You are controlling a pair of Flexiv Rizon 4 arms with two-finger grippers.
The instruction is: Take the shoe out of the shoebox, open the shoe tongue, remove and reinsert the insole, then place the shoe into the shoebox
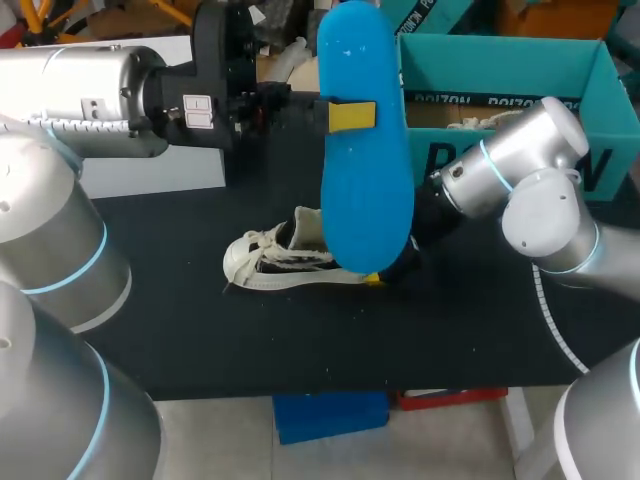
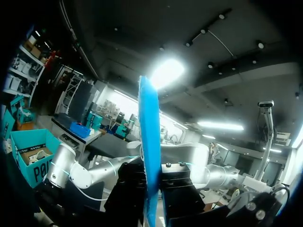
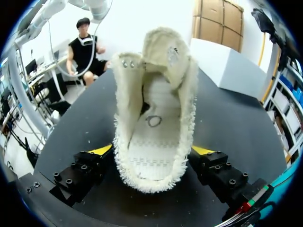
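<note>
A cream canvas shoe [image 1: 275, 255] lies on the black table [image 1: 300, 340], its toe toward my left arm. My left gripper [image 1: 350, 115] is held high over the table, shut on a blue insole [image 1: 362, 150] that hangs upright and hides the shoe's heel. In the left wrist view the insole [image 2: 150, 156] shows edge-on between the fingers of the left gripper [image 2: 154, 187]. My right gripper [image 3: 152, 151] is open at the heel. The shoe [image 3: 154, 118], mouth spread and with no insole inside, sits between its yellow fingertips [image 3: 102, 150]. In the head view only one tip of the right gripper [image 1: 385, 270] shows.
The teal shoebox [image 1: 600, 75] stands open at the back right with the other cream shoe inside, just behind my right arm. A white box [image 1: 150, 170] sits at the back left under my left arm. Bare black table runs along the front edge.
</note>
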